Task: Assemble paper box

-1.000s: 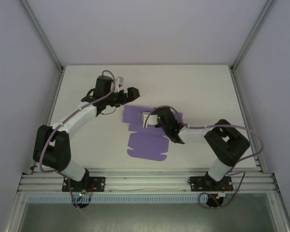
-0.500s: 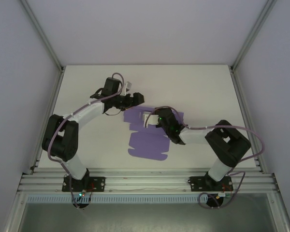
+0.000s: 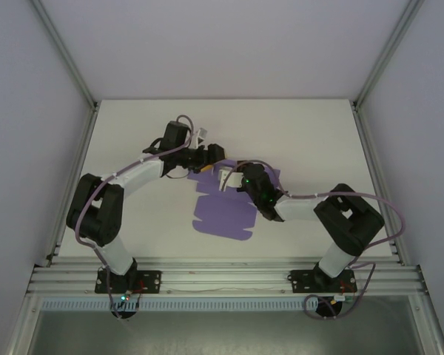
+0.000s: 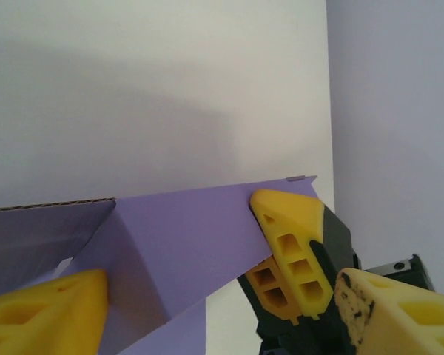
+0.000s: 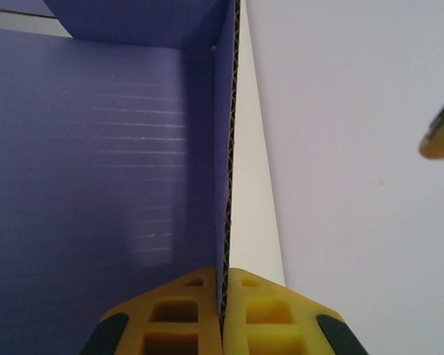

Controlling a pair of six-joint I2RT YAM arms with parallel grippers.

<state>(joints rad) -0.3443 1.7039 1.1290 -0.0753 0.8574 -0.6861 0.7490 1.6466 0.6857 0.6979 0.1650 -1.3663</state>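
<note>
Now, the paper box (image 3: 223, 214) sat partly folded.
Right tool (image 5: 223, 279) pinched an upright wall's edge; left tool (image 3: 214, 154) stood spread around a raised flap.

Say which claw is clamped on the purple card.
The right claw, pinching the edge of a raised flap of the purple card. The left claw stands open, card between its fingers.

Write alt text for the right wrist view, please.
The right hand, shut, pinches a raised flap of the purple paper box. The flap is seen edge-on, running straight up the picture's middle, with more purple card to its left.
</note>
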